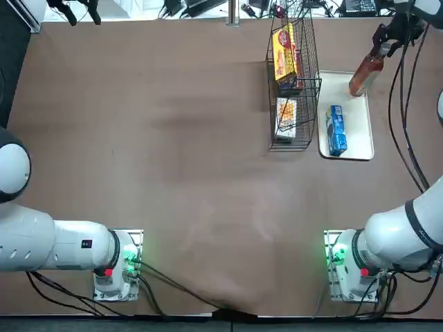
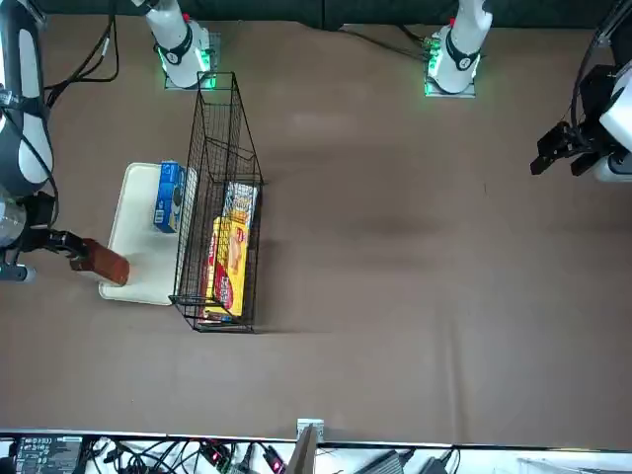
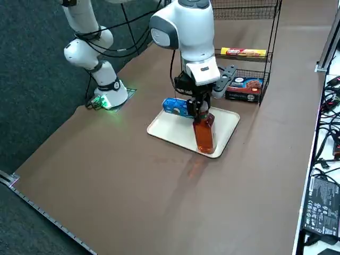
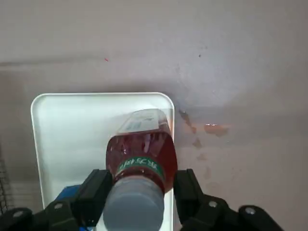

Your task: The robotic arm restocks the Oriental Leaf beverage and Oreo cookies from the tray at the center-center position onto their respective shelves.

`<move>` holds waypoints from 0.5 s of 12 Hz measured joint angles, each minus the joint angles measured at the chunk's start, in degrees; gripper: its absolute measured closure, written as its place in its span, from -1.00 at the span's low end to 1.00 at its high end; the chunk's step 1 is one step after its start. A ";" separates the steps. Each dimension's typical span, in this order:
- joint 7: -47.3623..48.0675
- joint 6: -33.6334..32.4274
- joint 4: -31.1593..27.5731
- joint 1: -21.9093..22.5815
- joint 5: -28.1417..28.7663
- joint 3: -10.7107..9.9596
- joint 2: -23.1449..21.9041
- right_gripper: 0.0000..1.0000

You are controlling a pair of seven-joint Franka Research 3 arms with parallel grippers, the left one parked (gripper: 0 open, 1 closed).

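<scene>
My right gripper (image 1: 381, 43) (image 3: 201, 109) (image 4: 139, 192) is shut on the neck of the Oriental Leaf beverage (image 1: 365, 73) (image 2: 100, 263) (image 3: 203, 133) (image 4: 142, 154), a clear bottle of reddish-brown tea. The bottle hangs upright just above the far end of the cream tray (image 1: 360, 149) (image 2: 133, 237) (image 3: 170, 130) (image 4: 72, 130). The blue Oreo cookies packet (image 1: 336, 129) (image 2: 169, 196) (image 3: 175, 107) lies on the tray's nearer half. Beside the tray stands the black wire shelves rack (image 1: 294, 90) (image 2: 219, 212) (image 3: 255, 48).
The rack holds a yellow-and-red packet (image 1: 284, 52) (image 2: 221, 262) (image 3: 243, 52) on an upper tier and a white-and-orange box (image 1: 286, 119) (image 3: 244, 88) lower down. Black cables (image 1: 401, 124) trail from the right arm past the tray. Brown tabletop (image 1: 152, 152) spreads to the left of the rack.
</scene>
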 joint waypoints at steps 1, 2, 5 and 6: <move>0.23 0.31 -0.06 0.02 0.01 0.01 0.16 -0.59; 0.42 0.52 -0.06 0.04 0.01 0.02 0.33 -0.59; 0.68 0.67 -0.10 0.09 0.02 0.03 0.53 -0.54; 0.77 0.67 -0.12 0.11 0.06 0.05 0.53 -0.44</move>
